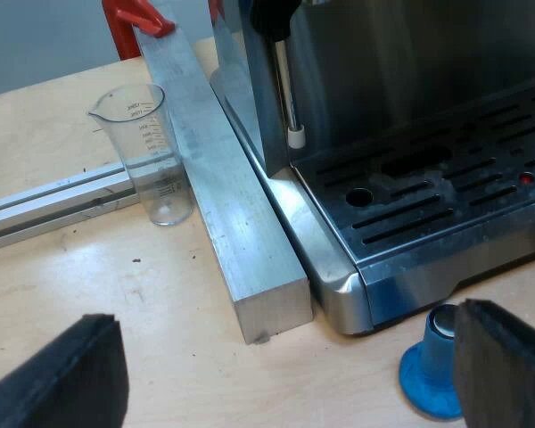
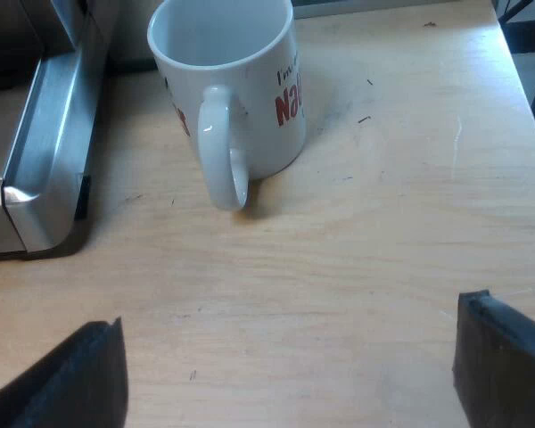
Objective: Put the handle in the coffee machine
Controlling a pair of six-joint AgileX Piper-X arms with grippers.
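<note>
The espresso machine (image 1: 410,98) stands on the wooden table, its slotted drip tray (image 1: 446,192) and thin steam wand (image 1: 290,98) facing me. My left gripper (image 1: 290,374) hangs open above the table just before the tray's corner, nothing between its black fingers (image 1: 67,379). A blue tamper (image 1: 432,361) stands on the table beside one finger. My right gripper (image 2: 290,374) is open too, over bare wood a short way from a white mug (image 2: 232,85) with red lettering. The machine's steel corner (image 2: 45,152) is near that mug.
A clear measuring glass (image 1: 152,152) stands by a thick aluminium bar (image 1: 218,192) that lies along the machine's side. A thinner metal rail (image 1: 53,201) runs off behind the glass. A red clamp (image 1: 138,18) sits at the bar's far end.
</note>
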